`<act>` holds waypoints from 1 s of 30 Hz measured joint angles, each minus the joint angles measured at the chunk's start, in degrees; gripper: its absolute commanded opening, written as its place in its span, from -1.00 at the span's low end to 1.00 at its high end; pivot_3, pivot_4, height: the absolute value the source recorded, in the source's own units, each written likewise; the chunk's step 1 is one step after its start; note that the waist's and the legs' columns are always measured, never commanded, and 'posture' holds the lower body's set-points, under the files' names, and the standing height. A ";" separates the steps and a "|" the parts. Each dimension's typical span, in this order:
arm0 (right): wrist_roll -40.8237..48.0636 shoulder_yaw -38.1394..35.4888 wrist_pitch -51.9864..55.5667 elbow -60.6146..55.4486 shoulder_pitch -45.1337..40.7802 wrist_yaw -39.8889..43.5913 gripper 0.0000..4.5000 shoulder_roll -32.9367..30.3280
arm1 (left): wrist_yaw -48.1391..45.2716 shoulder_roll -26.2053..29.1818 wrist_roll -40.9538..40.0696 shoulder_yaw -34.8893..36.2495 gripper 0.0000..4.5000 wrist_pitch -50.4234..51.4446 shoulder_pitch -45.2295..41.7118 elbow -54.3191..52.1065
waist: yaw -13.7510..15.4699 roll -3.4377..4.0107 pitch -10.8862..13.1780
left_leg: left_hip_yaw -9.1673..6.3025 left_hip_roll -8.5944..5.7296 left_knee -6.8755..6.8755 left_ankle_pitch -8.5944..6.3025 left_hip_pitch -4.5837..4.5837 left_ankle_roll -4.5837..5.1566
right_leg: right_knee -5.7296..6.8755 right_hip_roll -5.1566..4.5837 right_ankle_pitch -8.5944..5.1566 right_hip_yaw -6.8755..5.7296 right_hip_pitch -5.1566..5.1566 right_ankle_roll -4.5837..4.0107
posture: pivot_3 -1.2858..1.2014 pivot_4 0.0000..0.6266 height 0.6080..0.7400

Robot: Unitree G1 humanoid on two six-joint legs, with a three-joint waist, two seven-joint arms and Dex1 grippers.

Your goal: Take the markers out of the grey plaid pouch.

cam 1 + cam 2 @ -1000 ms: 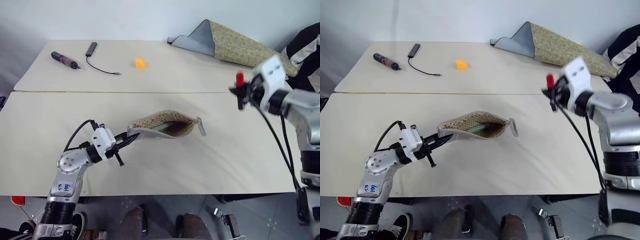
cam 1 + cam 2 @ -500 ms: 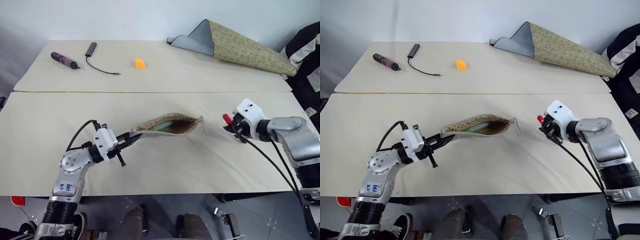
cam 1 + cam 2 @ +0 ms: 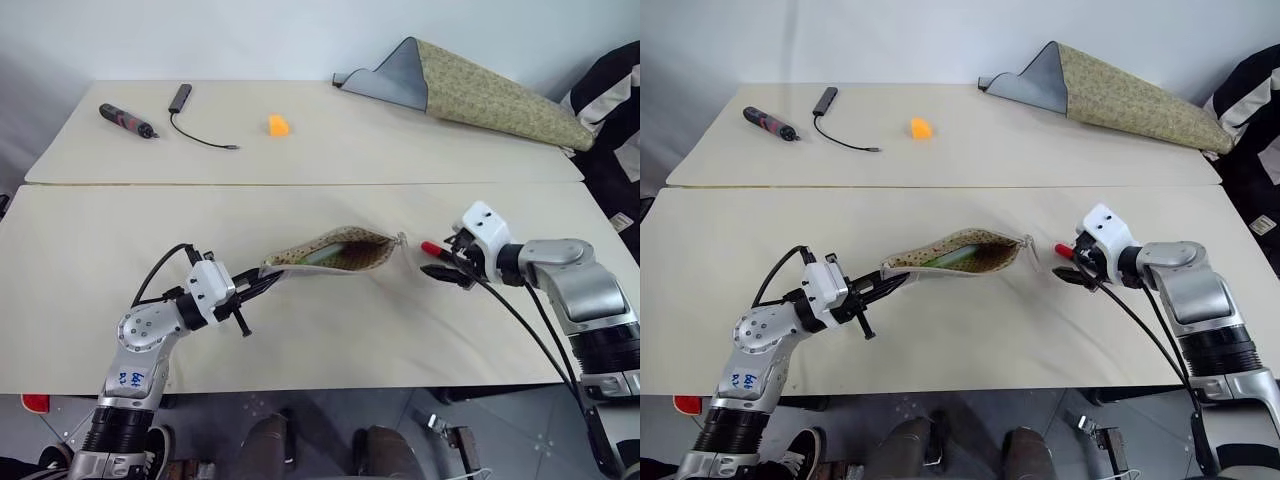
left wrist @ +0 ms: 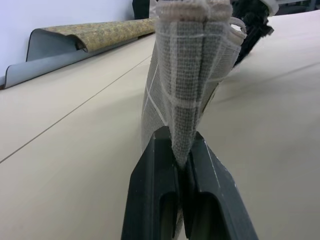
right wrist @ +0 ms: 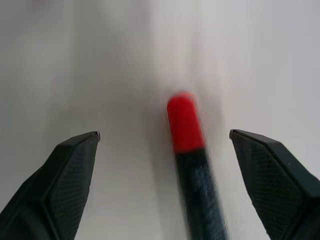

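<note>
- Left gripper (image 4: 181,165) clamps one end of the grey plaid pouch (image 4: 187,85), lifting it.
- Right gripper (image 5: 165,150) fingers spread wide, red-capped marker (image 5: 187,132) loose between them.

Two pale tables (image 3: 330,150) pushed together w/ a seam between. On the far one: red-and-black pen-shaped tool (image 3: 127,119) at far left, black cable w/ small plug block (image 3: 190,113) just beside it, orange wedge (image 3: 279,125) near mid, olive patterned cloth (image 3: 480,92), grey underside, folded up at far right.
</note>
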 measured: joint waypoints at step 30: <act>-15.45 20.45 -22.42 -11.20 -1.09 -5.65 -0.84 8.69 | 1.22 -2.40 -0.14 -2.50 -1.00 7.36 -2.28 -5.17 | -0.11 -0.01 0.00 | 0.11 -0.02 0.07 -0.12 0.00 0.05 | 0.04 0.14 0.07 0.04 -0.05 0.06 | 0.03 -0.52 1.00</act>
